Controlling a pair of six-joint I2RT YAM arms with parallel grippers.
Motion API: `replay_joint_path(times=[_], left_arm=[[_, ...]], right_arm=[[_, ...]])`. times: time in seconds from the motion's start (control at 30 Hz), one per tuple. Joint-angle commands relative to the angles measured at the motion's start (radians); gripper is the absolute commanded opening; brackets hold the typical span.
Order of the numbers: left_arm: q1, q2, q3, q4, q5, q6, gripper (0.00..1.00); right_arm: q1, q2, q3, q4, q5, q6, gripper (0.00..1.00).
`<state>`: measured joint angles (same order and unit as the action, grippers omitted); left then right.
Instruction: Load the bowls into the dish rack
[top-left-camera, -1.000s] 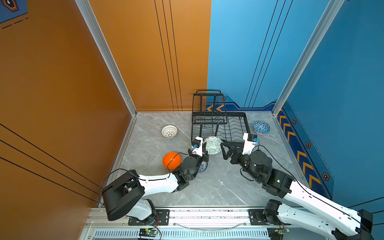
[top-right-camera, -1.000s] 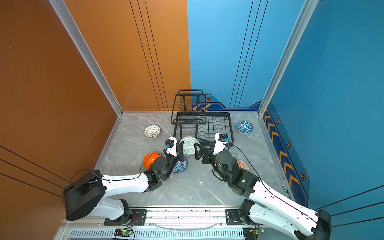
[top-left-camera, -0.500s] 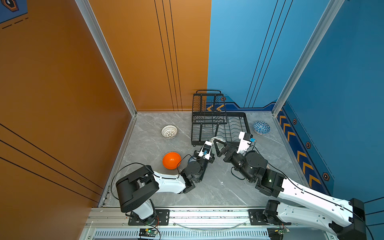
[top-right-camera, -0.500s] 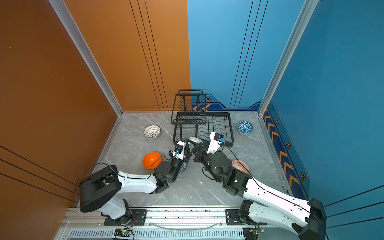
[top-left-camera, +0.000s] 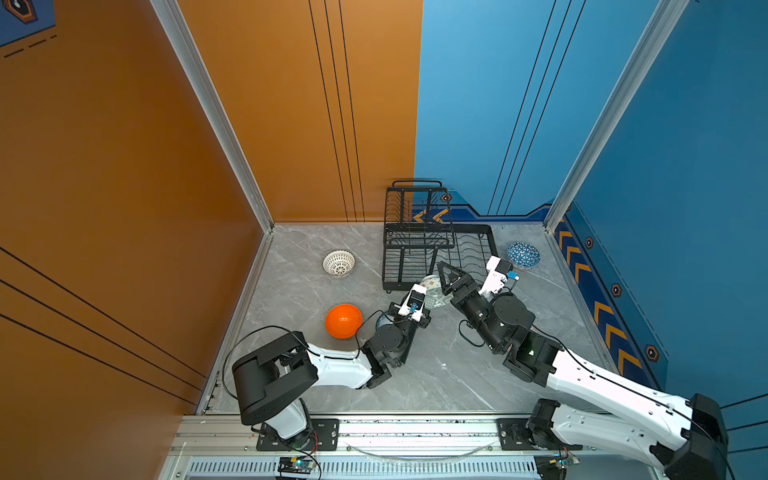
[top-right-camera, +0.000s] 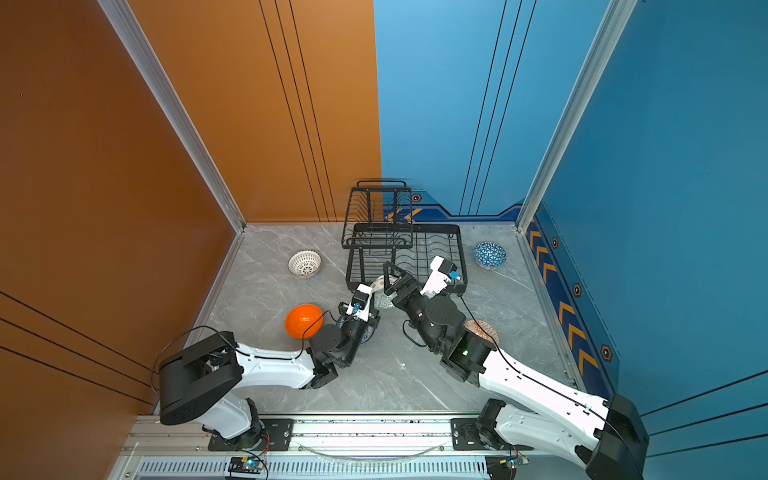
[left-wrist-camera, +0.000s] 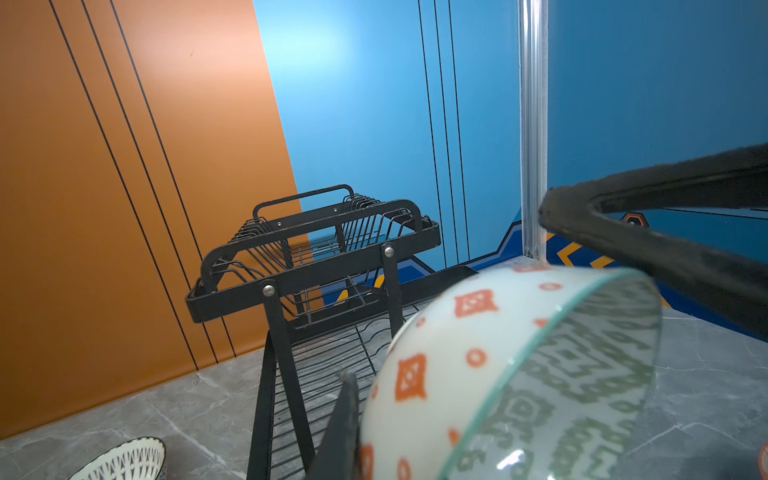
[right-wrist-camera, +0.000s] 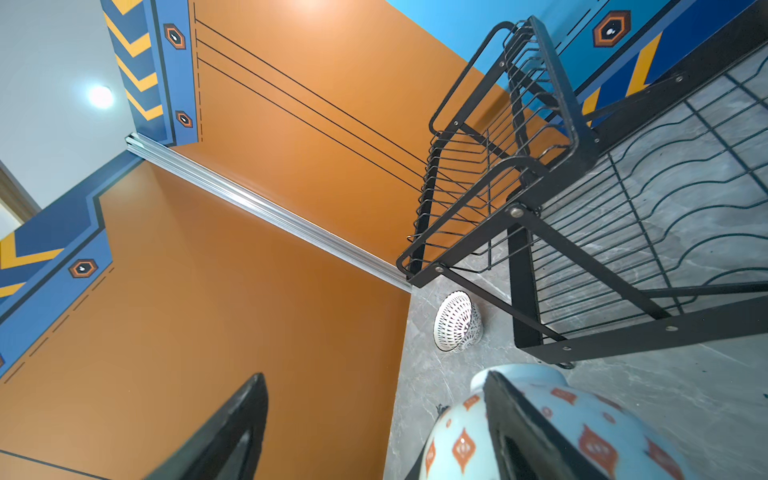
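Note:
My left gripper (top-left-camera: 428, 302) is shut on the rim of the pale-green patterned bowl (top-left-camera: 434, 291), held tilted above the floor just in front of the dish rack (top-left-camera: 419, 245). In the left wrist view the bowl (left-wrist-camera: 478, 353) fills the lower right, with one finger (left-wrist-camera: 343, 419) against its outside. My right gripper (top-left-camera: 446, 276) is open at the bowl. In the right wrist view, one of its fingers (right-wrist-camera: 511, 415) lies over the bowl's outside (right-wrist-camera: 457, 440) and the other stands well apart. The black wire rack (right-wrist-camera: 582, 208) holds no bowls.
On the grey floor sit a glossy orange bowl (top-left-camera: 343, 321), a dark-lattice white bowl (top-left-camera: 339, 263) and a blue triangle-patterned bowl (top-left-camera: 523, 254). An orange-red bowl (top-right-camera: 482, 330) shows partly under my right arm. A blue-patterned bowl (top-left-camera: 381, 321) peeks from under my left wrist.
My right gripper has moved left onto the bowl and its jaws have narrowed a little. My left arm has swung its elbow rightward while still holding the bowl by the rack.

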<state>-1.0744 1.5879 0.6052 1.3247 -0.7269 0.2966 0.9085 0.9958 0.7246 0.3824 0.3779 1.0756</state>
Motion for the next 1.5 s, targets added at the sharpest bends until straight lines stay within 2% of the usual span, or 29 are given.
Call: replay_joint_path(times=[0.0,0.3,0.87,1.17,1.47], left_arm=[[0.007,-0.032,0.048,0.086,-0.038,0.007,0.00],[0.032,-0.021,0.102,0.085,-0.051,0.044,0.00],[0.008,-0.045,0.062,0.085,-0.048,0.041,0.00],[0.005,-0.054,0.036,0.085,-0.045,0.043,0.00],[0.006,-0.048,0.035,0.085,-0.039,0.068,0.00]], right_arm=[[0.004,-0.024,-0.030,0.003,-0.037,0.042,0.82],[0.015,-0.059,-0.087,0.033,-0.070,0.114,0.81],[-0.009,0.045,-0.039,0.127,-0.081,0.148,0.70],[-0.063,0.148,-0.002,0.221,-0.127,0.210,0.56],[-0.070,0.217,0.011,0.277,-0.159,0.244,0.21]])
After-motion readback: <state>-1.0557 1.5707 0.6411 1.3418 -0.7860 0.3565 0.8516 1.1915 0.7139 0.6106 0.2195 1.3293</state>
